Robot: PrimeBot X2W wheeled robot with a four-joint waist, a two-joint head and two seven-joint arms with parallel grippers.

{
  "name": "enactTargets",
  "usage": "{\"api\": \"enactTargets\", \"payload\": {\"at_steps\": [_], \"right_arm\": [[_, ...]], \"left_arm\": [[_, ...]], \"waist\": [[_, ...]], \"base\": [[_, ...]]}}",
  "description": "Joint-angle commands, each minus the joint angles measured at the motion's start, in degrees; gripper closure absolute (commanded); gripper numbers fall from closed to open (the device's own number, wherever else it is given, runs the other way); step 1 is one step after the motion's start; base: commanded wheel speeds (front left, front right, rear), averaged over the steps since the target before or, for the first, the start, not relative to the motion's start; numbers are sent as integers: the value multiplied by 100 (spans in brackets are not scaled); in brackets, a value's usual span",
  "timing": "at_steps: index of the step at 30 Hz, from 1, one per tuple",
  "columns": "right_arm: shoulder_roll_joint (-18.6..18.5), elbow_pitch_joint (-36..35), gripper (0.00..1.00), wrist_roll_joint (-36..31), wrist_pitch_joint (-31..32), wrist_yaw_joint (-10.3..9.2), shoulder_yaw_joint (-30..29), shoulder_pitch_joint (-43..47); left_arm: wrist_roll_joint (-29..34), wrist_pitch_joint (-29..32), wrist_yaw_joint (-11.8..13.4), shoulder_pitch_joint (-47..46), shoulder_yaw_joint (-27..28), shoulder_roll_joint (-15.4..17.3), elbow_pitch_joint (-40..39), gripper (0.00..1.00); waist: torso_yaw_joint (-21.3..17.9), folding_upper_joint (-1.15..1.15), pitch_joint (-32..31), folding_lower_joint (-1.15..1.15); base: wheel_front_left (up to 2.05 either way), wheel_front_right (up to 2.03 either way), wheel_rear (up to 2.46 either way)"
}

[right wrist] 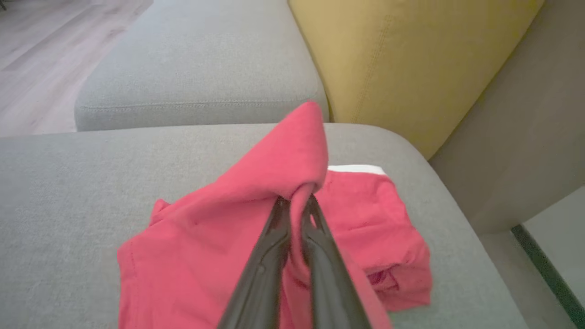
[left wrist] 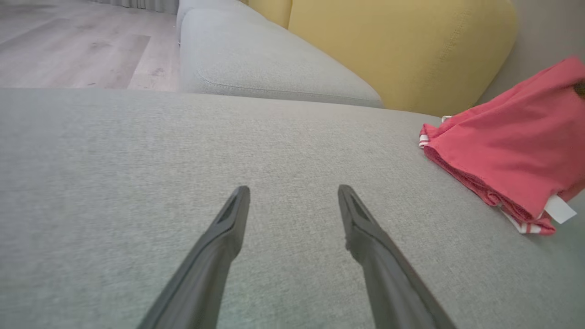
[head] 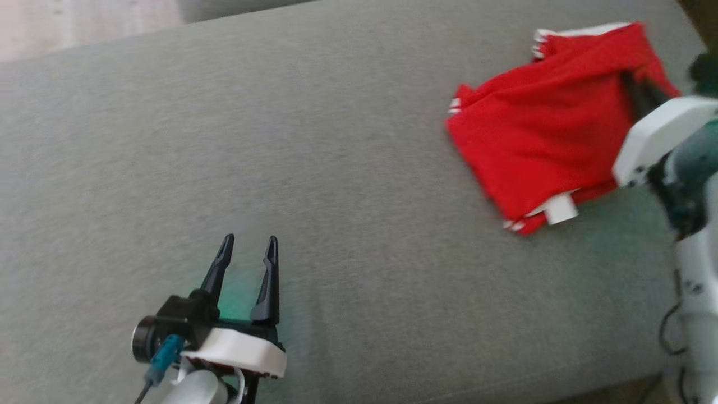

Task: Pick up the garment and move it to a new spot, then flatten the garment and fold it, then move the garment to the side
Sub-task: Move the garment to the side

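So the big thing here is the grey seat [head: 280, 140], basically the whole work surface, with a yellow cushion [right wrist: 402, 59] standing past the far end of the right fingers.

The garment [head: 538, 140] is a red bundle that looks folded already, so my guess is we're at the last bit: shifting it to the side. It lies on the seat near the corner by the yellow cushion.

What the next move hinges on is that the right gripper [right wrist: 297, 203] has it and the left one is nowhere close. The right fingers are pinched together on a raised ridge of red cloth right at their tips. That ridge peaks up just past the tips, and the rest of the bundle spreads out under the fingers, on both sides and back toward the wrist. In the head view its long edge runs on a diagonal, roughly across the fingers rather than along them.

The left gripper [head: 247, 247] has its fingers spread wide, nothing between them, over bare seat. From those fingers the garment sits far off to the right and a bit ahead, well apart.

There's a little white tag [head: 561, 210] poking out of the near edge. With one pinch point, I'd expect the folds could slump if it gets lifted high.
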Motion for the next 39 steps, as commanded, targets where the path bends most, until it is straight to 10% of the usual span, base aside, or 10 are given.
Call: {"api": "enactTargets", "payload": {"at_steps": [1, 17, 19, 20, 21, 39], "right_arm": [[-225, -120, 100, -47, 40, 40, -30, -328], [-1293, 410, 100, -863, -13, 40, -1196, -594], [-1354, 480, 55, -1029, -87, 40, -1365, -566], [-1365, 528, 5, -1110, -130, 40, -1452, -553], [-1318, 599, 0, -1307, -272, 40, -1675, -554], [-365, 521, 0, -1481, -1318, 40, -1034, -300]], "left_arm": [[-40, -94, -15, 13, 173, -10, -128, 0], [-5, -166, -74, 210, 120, -70, -131, 0], [4, -157, -61, 217, 99, -73, -144, 0], [11, -147, -55, 223, 84, -72, -147, 0], [22, -122, -51, 227, 49, -69, -157, 0], [-65, -31, 113, 309, 209, 145, -314, 0]], "waist": [[332, 0, -147, 0], [1166, 0, -110, 0], [1198, 0, -87, 0], [1206, 0, -77, 0], [1214, 0, -61, 0], [971, 0, -582, 0]], "base": [[0, 0, 0], [0, 0, 0], [0, 0, 0], [0, 0, 0], [0, 0, 0], [0, 0, 0]]}}
